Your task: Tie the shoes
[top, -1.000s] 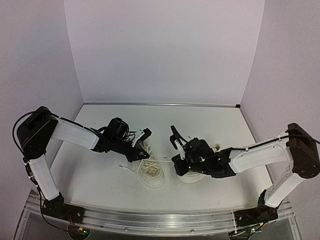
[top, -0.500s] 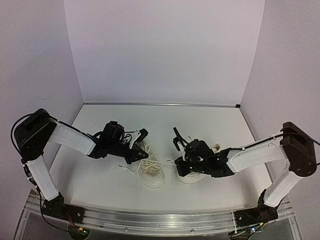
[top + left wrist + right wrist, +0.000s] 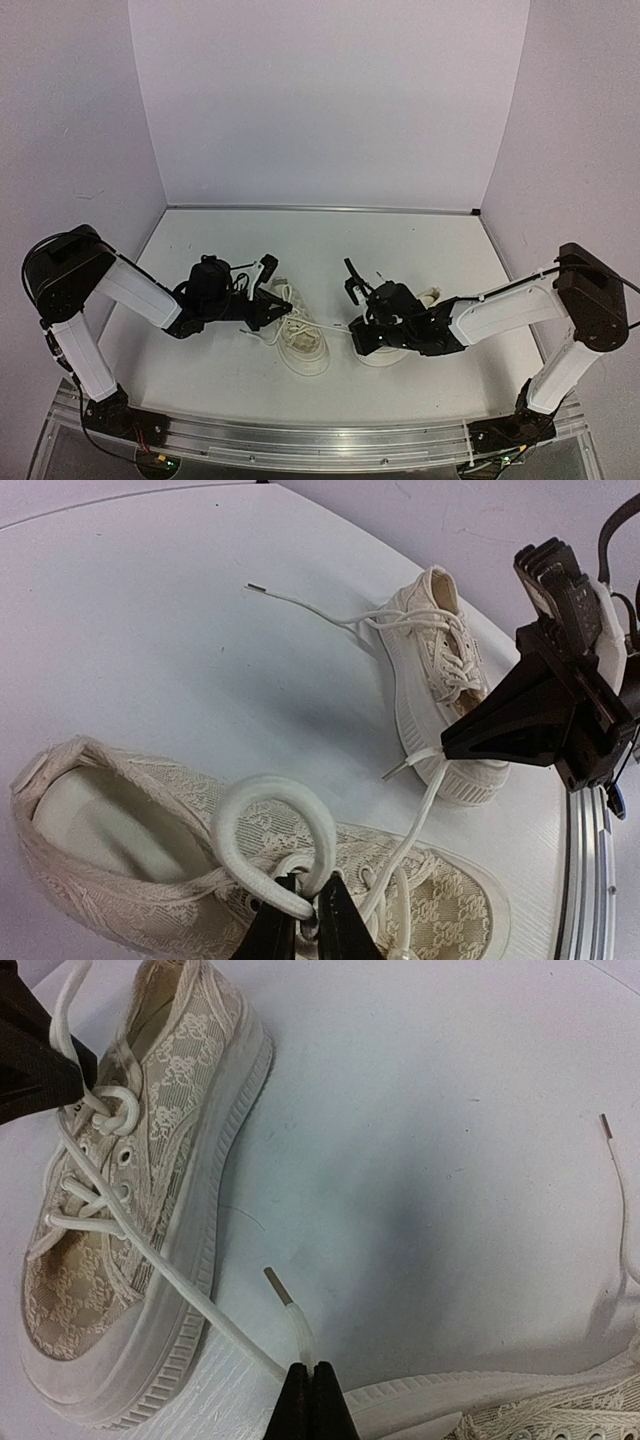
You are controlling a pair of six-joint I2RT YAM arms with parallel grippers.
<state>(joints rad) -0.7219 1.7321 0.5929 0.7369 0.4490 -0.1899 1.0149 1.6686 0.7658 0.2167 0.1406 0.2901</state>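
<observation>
Both shoes sit on the worktop [image 3: 420,240] around the middle, in its near half, just beside each other with toes toward the near edge. Left shoe [image 3: 303,343] is upright. Right shoe [image 3: 437,670] is also upright, mostly hidden under the right arm in the top view. Left hand [image 3: 305,910] is low over the left shoe's tongue, fingers pinched closed on a lace loop [image 3: 270,795] that stands up above the eyelets. Right hand [image 3: 314,1380] is clamped narrow on a lace strand [image 3: 170,1280] from that same shoe, gripping just short of the aglet. The strand runs from the eyelets over the shoe's right side to the right hand, fairly straight. The right shoe's laces are undone, with one loose end [image 3: 300,602] trailing flat on the worktop. The two hands are apart, with the left shoe between them.
</observation>
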